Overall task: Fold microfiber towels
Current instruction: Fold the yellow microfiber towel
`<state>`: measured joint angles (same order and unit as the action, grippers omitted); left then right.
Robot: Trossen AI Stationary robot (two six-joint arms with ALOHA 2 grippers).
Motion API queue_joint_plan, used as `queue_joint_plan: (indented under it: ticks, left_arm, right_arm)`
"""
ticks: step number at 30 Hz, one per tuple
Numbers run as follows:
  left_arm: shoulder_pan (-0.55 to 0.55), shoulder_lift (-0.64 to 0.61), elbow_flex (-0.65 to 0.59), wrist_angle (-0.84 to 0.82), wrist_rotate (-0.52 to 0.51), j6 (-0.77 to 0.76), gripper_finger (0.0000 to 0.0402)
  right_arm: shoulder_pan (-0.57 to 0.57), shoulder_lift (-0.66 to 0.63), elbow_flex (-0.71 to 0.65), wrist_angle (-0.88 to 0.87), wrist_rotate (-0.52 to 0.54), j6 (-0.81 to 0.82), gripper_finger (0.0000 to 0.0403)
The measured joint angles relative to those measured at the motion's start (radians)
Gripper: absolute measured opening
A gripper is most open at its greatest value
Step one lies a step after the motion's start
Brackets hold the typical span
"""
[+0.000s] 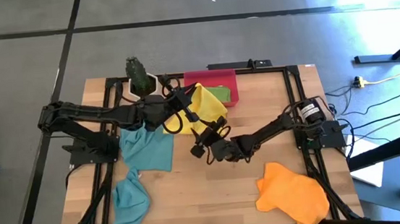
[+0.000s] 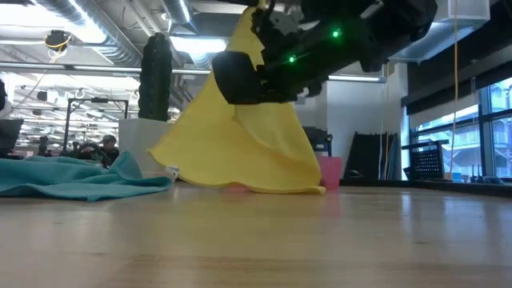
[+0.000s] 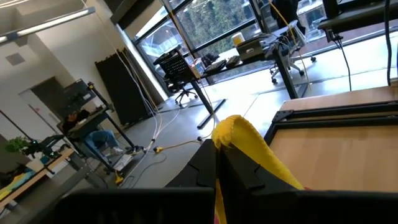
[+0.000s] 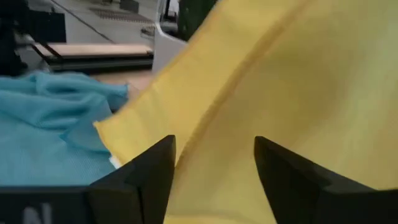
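High view, near edge first: we see the orange towel (image 1: 292,194) lying flat at the front right, and one teal towel (image 1: 130,198) bunched at the front left. Further in, a second teal towel (image 1: 147,150) lies w/ the left arm above it. At mid-table the right gripper (image 1: 204,143) has its fingers (image 4: 152,168) spread apart, the yellow towel (image 1: 204,110) directly in front of them; we cannot tell if they touch it. The left gripper (image 1: 174,126) is pressed together on a corner of this yellow cloth and holds it up, so it hangs like a tent w/ the lower edge on the table (image 1: 214,190). Behind it, the green towel (image 1: 219,93) lies on the red tray (image 1: 220,77).
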<state>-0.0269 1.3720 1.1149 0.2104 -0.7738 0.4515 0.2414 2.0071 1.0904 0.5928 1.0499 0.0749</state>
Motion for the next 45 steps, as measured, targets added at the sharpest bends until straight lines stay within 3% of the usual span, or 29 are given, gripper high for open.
queue_joint_plan:
  ticks: [5,13,20,30,36,45]
  left_arm:
    - [0.0,0.0,0.0,0.0,0.0,0.001,0.0]
    - [0.0,0.0,0.0,-0.045,0.0,0.001,0.0]
    - [-0.02,0.0,0.0,-0.136,0.0,0.002,0.0]
    - [-0.087,-0.034,0.0,-0.181,0.013,0.026,0.0]
    - [-0.136,-0.118,0.001,-0.205,0.012,0.004,0.0]
    - [-0.285,-0.16,0.001,-0.33,0.0,-0.12,0.0]
  right_arm:
    - [-0.004,0.0,0.0,-0.068,0.002,0.02,0.016]
    - [0.028,-0.008,0.0,-0.204,0.005,-0.008,0.0011]
    - [0.1,-0.124,0.001,-0.497,0.032,0.074,0.0005]
    - [0.19,-0.422,0.0,-0.933,0.14,0.185,0.0002]
    - [0.249,-0.598,0.0,-0.978,0.144,0.131,0.0001]
    - [0.377,-0.712,0.0,-0.972,-0.015,0.107,0.0001]
